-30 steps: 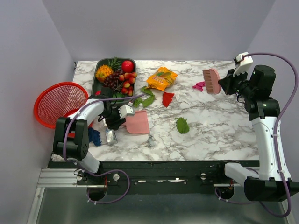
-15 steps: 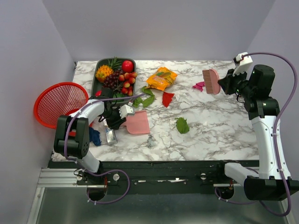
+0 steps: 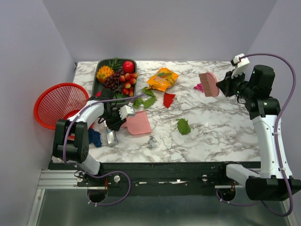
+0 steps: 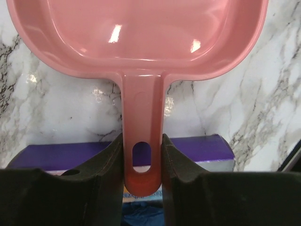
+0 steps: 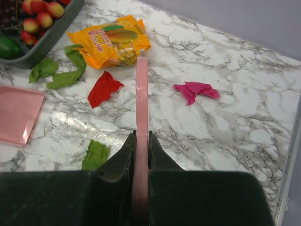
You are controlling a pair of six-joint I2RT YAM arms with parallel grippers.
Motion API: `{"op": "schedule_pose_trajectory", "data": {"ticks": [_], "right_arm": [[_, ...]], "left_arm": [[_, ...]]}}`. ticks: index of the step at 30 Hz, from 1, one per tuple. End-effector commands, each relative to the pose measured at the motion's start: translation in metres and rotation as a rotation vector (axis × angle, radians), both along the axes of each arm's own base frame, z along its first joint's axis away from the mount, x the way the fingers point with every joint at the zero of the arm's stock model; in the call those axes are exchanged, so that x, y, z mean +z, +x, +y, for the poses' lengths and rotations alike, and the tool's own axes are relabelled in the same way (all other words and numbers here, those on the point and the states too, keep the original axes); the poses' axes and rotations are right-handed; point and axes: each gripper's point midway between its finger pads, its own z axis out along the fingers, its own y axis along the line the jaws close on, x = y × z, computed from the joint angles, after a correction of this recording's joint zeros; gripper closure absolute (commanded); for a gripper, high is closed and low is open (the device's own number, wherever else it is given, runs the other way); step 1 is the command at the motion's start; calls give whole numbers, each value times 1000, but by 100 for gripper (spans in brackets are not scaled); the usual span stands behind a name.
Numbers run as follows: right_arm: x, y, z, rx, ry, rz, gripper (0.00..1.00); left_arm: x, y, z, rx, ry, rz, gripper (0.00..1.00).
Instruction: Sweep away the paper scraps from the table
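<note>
The left tool [image 4: 142, 157] pinched the dustpan [image 4: 141, 42] handle, holding the pan flat at the tabletop's [image 3: 221, 127] left to catch debris. The right tool [image 5: 141, 141] gripped the brush [image 5: 141, 89], raised over the paper scraps [image 5: 104, 88] scattered mid-frame.

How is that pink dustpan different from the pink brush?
The dustpan is a smooth, wide scoop lying face up on the table; the brush is narrower, bristled and held on edge. The dustpan sits near the fruit tray, the brush by the magenta scrap. Both are pink, and each is being held.
</note>
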Motion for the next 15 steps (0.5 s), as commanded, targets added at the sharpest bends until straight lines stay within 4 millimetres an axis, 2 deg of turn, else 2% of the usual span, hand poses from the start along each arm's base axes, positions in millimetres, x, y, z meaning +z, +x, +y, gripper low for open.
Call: {"op": "schedule_pose_trajectory", "data": {"ticks": [1,4,7,9,10,12,13,14,15], "right_arm": [[-27,-8,18,191,-61,58,99],[-46,0,17,189,-98,100,100],[-62,22,7,147,-161,111,100],[-68,44,-4,87,-212,80,99],[-69,57,-21,6,-269,71,100],[-78,85,-36,-54,-334,53,99],[-79,97,-54,-117,-415,47,99],[-90,111,-50,-108,-452,59,100],[-89,123,-54,-120,-477,43,99]], "left_arm": [[40,2,-5,45,-45,-54,100],[56,-1,-6,94,-59,-66,100],[69,-11,-4,121,-65,-83,100],[76,-17,-1,141,-57,-88,100],[76,-21,0,143,-51,-73,100],[75,-27,4,178,-30,-58,100],[73,-30,6,188,-22,-53,100],[75,-29,8,206,-16,-76,100],[76,-29,9,214,-16,-86,100]]}}
